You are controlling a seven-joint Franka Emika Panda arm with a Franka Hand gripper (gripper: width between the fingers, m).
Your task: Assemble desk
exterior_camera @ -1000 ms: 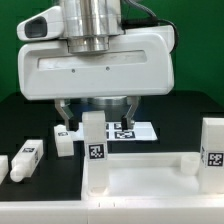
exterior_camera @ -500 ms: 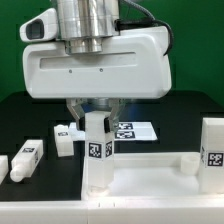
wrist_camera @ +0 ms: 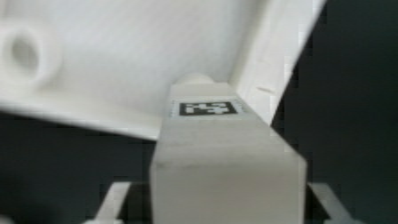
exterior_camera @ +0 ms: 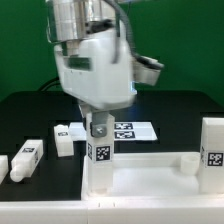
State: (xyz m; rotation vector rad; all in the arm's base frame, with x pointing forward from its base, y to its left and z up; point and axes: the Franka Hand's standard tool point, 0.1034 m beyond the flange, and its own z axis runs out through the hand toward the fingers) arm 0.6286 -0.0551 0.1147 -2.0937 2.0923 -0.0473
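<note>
The desk lay in parts on your matte black table [exterior_camera: 40, 105], every piece smooth white plastic. At the exterior view's left edge, an end leg [exterior_camera: 4, 166] was cut off by the frame. Just beside it a flat leg [exterior_camera: 27, 155] lay on its side, a square-sectioned bar with a black-and-white square tag. Further right and further back sat a short leg [exterior_camera: 64, 140], blocky, with a tag on its top face. Next came the held leg [exterior_camera: 98, 158], upright, tag facing the camera, its lower end at the near corner of the tabletop [exterior_camera: 150, 195] on the exterior view's left. You could not tell whether it sat fully in its socket. Your gripper [exterior_camera: 98, 126] came down from above and pinched this leg's upper end between its two fingers. In the wrist view the held leg [wrist_camera: 214, 170] filled the middle as a flat-faced prism, with the rimmed tabletop [wrist_camera: 160, 50] and a round hollow socket [wrist_camera: 22, 55] beyond it. Behind the gripper lay the marker board [exterior_camera: 133, 130], thin and flat. The tabletop stretched rightward as a wide rectangular tray with a raised rim. At the exterior view's right an upright leg [exterior_camera: 213, 150] stood tall against its edge.
</note>
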